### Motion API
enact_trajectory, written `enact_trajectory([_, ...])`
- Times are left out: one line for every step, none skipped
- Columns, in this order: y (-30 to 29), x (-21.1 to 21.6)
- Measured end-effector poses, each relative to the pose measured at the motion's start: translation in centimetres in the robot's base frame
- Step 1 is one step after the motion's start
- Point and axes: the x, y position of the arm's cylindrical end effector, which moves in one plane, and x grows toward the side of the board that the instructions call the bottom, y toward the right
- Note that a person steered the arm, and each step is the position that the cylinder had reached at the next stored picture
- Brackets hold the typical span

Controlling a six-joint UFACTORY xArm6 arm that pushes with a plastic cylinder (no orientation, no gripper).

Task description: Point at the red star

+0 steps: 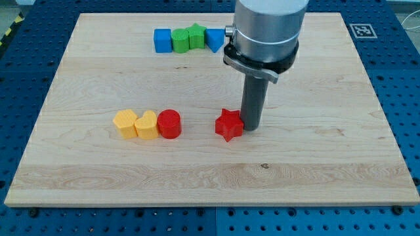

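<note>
The red star (228, 124) lies on the wooden board (315, 164) a little right of the middle. My tip (251, 127) stands right beside the star, on its right side, touching or nearly touching its right point. The rod rises straight up from there into the grey arm body at the view's top.
A red cylinder (168, 123), a yellow heart (147, 125) and a yellow hexagon (125, 122) sit in a row left of the star. At the view's top is a row: a blue cube (162, 40), two green blocks (180, 40) (195, 36) and a blue triangle (213, 39).
</note>
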Motion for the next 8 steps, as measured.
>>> enact_trajectory([0.5, 1.9])
enact_trajectory([0.5, 3.2])
enact_trajectory([0.5, 3.3])
enact_trajectory([1.4, 3.3])
enact_trajectory([4.1, 3.4])
enact_trajectory([4.2, 0.1])
enact_trajectory([4.1, -2.3])
enact_trajectory([3.2, -2.3])
